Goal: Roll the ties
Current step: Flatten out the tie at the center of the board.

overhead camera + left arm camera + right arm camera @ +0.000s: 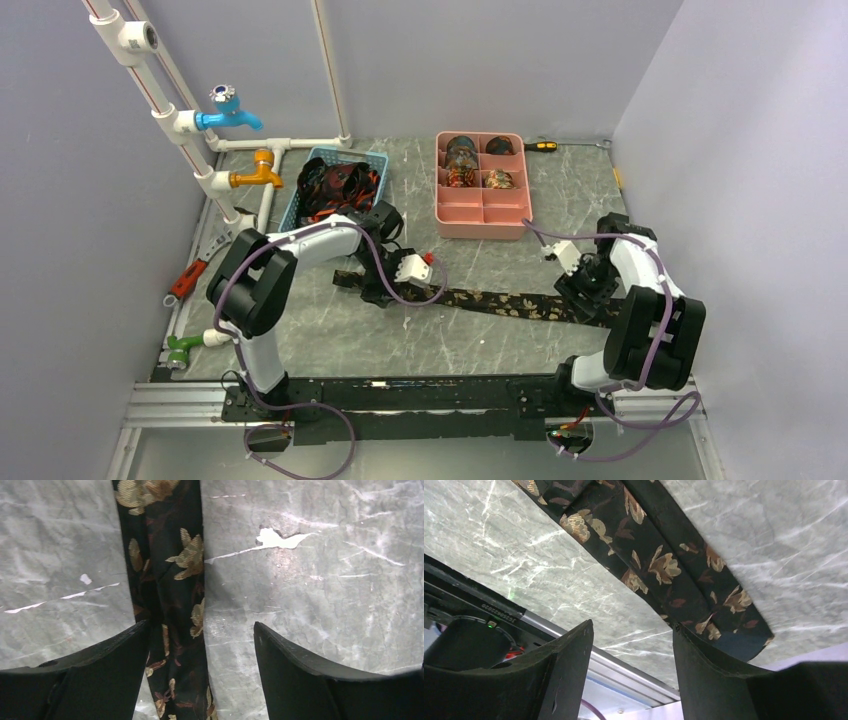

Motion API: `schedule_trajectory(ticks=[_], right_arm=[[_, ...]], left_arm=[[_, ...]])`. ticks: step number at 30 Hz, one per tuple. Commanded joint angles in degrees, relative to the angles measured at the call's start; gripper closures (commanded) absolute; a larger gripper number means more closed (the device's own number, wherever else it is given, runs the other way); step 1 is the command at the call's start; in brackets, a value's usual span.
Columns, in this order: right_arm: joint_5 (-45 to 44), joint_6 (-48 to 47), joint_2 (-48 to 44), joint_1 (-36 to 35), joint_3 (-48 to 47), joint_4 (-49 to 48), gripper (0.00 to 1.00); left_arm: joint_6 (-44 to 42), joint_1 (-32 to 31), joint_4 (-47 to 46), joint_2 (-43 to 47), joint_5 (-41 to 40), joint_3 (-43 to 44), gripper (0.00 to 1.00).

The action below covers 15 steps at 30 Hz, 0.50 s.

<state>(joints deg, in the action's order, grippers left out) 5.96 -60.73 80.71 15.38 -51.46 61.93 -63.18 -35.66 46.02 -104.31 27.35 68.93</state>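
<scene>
A long dark tie (500, 302) with gold leaf patterns lies flat across the table between my two arms. My left gripper (383, 292) is down over its left end. In the left wrist view the tie (170, 605) runs lengthwise between the open fingers of the left gripper (200, 630), close to the left finger (100, 670), not pinched. My right gripper (585, 295) hovers at the tie's right end. In the right wrist view the tie (664, 565) crosses diagonally and its end lies by the right finger (704, 670). The right gripper (631, 627) is open with only table between its fingers.
A blue basket (375, 160) holds several loose ties at the back left. A pink compartment tray (480, 228) holds rolled ties (462, 152) at the back. White pipes with a blue tap (235, 110) and an orange tap (258, 172) line the left side. A screwdriver (541, 146) lies to the right of the tray.
</scene>
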Motion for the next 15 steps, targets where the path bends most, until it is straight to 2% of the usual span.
schedule_trajectory(ticks=[1,7,11,15], right_arm=[[1.5,7.2,-1.0,2.5,-1.4,1.5,0.41],[-0.6,14.1,1.6,7.1,-1.8,-4.4,0.41],[-3.2,14.5,4.6,8.9,-0.8,-7.9,0.41],[-7.7,12.5,8.9,9.1,2.1,-13.8,0.52]], left_arm=[[2.5,0.0,-3.6,3.2,1.1,1.2,0.19],[2.0,-0.1,-3.9,3.9,-0.6,0.9,0.19],[2.9,-0.1,-3.9,4.5,-0.4,1.0,0.19],[4.6,0.2,-3.7,5.2,-0.2,1.6,0.18]])
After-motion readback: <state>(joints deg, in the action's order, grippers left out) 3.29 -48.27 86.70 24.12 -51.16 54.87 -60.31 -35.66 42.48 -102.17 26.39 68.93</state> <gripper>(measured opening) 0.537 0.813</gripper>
